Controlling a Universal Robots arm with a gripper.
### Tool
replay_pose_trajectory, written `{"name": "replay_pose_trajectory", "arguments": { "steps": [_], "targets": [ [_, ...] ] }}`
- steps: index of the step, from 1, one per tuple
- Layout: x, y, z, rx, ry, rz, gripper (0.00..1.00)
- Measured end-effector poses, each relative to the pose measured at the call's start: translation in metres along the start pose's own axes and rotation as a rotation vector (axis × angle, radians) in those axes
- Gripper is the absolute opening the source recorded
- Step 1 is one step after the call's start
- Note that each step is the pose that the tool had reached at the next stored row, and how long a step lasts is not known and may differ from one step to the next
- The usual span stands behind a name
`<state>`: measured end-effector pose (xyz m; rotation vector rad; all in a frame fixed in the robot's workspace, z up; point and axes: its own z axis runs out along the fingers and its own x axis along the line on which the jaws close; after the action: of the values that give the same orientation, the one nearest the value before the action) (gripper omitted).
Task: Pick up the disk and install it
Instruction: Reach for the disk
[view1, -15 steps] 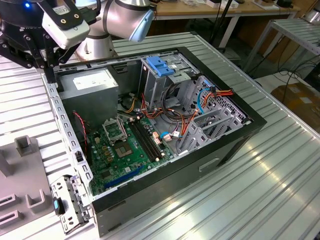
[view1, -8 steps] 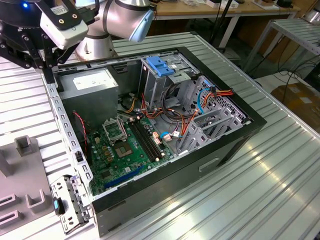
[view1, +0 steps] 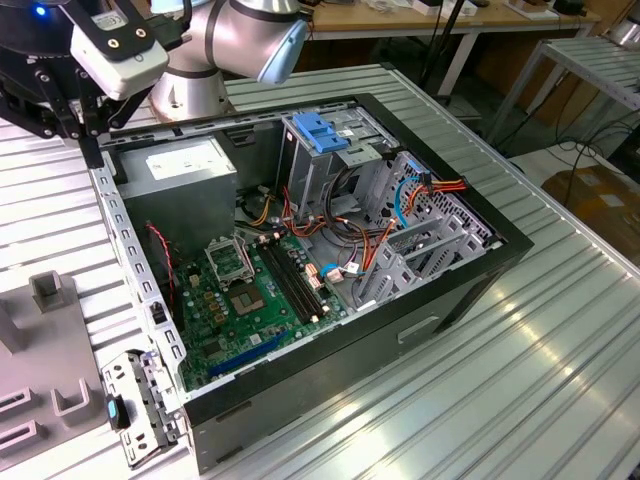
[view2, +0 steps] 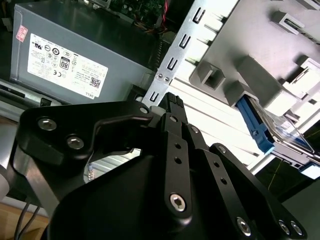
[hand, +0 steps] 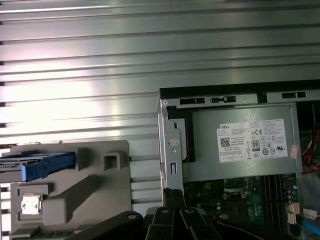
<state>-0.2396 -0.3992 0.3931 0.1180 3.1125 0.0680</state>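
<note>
exterior view: an open computer case (view1: 300, 390) lies on its side on a ribbed metal worktop (view1: 560, 380). inside it are a grey power supply (view1: 185, 175), a green motherboard (view1: 250, 300) and a tall drive cage (view1: 310, 180) with a blue bracket (view1: 318, 130) on top. the silver arm (view1: 240, 35) reaches in from the top of the picture. its black pincer (view1: 90, 140) hangs at the exterior view's left, over the case corner beside the power supply. a grey fixture (view1: 50, 350) sits on the worktop at the exterior view's left, just beside the case.

second wrist view: the pincer's black linkage fills the foreground (how far open it is, i cannot tell). past it, the disk (view2: 252, 120) stands on edge in a slot of the grey fixture, its blue rail showing, well apart from the pincer. the power supply lies on the other side of the case's metal edge.

first wrist view: looking down, the disk (hand: 45, 165) rests in the fixture, blue rail toward the case. a small square chip (hand: 30, 205) sits in the same fixture. the pincer (hand: 172, 200) is over the case edge, between fixture and power supply.
</note>
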Motion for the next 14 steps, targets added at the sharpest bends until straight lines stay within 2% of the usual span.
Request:
{"name": "replay_pose_trajectory", "arguments": {
  "steps": [3, 6, 14],
  "targets": [
    [0.0069, -0.0004, -0.0002, 0.0, 0.0, 0.0, 0.11],
    [0.0109, -0.0008, -0.0003, 0.0, -0.0001, 0.0, 0.11],
    [0.0183, -0.0013, -0.0005, 0.0, 0.0, 0.0, 0.11]
  ]
}}
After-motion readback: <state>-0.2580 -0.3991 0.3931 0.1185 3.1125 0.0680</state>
